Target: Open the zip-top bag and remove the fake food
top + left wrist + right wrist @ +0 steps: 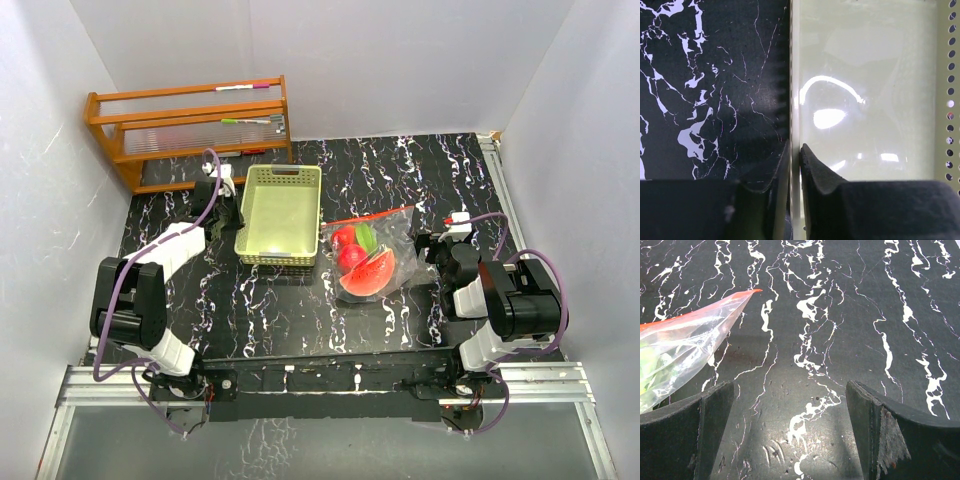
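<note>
The zip-top bag [396, 226] lies on the black marbled table right of centre, its red zip strip [366, 216] along the far edge. Inside it are red round fruits [350, 256], a watermelon slice [368, 275] and a green piece [366, 236]. My right gripper [422, 248] is open and empty at the bag's right edge. In the right wrist view, the gripper [790, 410] is over bare table, with the bag's corner [690, 337] to the left. My left gripper [232, 215] is shut on the left wall of the pale green basket [280, 205]. The left wrist view shows the gripper [795, 150] pinching the wall [795, 75].
A wooden rack [190, 125] with markers stands at the back left. White walls close in the left, back and right. A metal rail [500, 185] runs along the table's right edge. The basket stands just left of the bag.
</note>
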`<action>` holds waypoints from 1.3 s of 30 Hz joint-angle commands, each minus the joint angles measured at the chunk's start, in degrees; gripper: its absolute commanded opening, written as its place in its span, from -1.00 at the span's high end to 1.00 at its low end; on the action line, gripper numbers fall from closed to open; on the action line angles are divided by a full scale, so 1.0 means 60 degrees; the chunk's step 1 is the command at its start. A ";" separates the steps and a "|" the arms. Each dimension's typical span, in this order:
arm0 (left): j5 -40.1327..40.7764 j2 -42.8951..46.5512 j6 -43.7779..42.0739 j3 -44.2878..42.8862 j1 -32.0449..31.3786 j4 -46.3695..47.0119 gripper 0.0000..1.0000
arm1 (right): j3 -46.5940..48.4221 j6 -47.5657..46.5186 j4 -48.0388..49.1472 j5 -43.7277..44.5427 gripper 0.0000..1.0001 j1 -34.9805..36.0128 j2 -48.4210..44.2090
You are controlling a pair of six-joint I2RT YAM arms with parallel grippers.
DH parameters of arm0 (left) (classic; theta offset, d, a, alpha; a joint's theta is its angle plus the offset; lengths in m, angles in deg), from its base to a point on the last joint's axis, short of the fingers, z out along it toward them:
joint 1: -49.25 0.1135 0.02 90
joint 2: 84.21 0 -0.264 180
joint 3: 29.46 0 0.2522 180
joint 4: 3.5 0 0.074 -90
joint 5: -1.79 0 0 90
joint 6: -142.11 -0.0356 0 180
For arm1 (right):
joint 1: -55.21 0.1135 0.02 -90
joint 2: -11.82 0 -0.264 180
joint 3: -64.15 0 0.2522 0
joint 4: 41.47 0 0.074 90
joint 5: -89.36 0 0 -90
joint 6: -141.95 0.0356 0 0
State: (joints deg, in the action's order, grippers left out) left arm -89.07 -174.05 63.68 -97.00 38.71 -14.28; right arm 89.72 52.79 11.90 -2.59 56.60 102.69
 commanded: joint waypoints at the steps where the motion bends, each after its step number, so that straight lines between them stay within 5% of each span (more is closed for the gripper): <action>1: 0.0429 0.0054 -0.0109 -0.0189 -0.0036 -0.0351 0.78 | 0.0155 -0.0192 0.0588 -0.0098 -0.97 -0.0012 0.0029; 6: 0.1331 0.0317 -0.0016 -0.0144 -0.0030 -0.0664 1.00 | 0.0155 -0.0189 0.0588 -0.0099 -0.97 -0.0011 0.0021; 20: 0.3003 0.1009 -0.0153 0.0087 0.0073 -0.1006 1.00 | 0.0155 -0.0190 0.0588 -0.0095 -0.97 -0.0008 0.0015; 21: 0.3013 0.1055 -0.0112 0.0090 0.0077 -0.1024 0.95 | 0.0159 -0.0185 0.0588 -0.0098 -0.97 0.0000 0.0016; 24: 0.3000 0.1354 -0.0044 0.0069 0.0077 -0.0982 0.15 | 0.0155 -0.0186 0.0588 -0.0090 -0.97 -0.0012 0.0017; 30: 0.2766 0.2196 0.0222 -0.0285 0.0037 -0.1322 -0.91 | 0.0155 -0.0184 0.0588 -0.0094 -0.97 -0.0012 0.0029; 39: 0.3047 0.1161 0.0909 -0.1800 -0.1607 -0.1731 -0.95 | 0.0155 -0.0186 0.0588 -0.0098 -0.97 -0.0004 0.0023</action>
State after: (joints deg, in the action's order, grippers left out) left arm -72.04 -163.19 66.04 -101.59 32.54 -21.25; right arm 89.72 52.39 11.90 -2.79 56.60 102.69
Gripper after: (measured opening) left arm 0.971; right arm 0.984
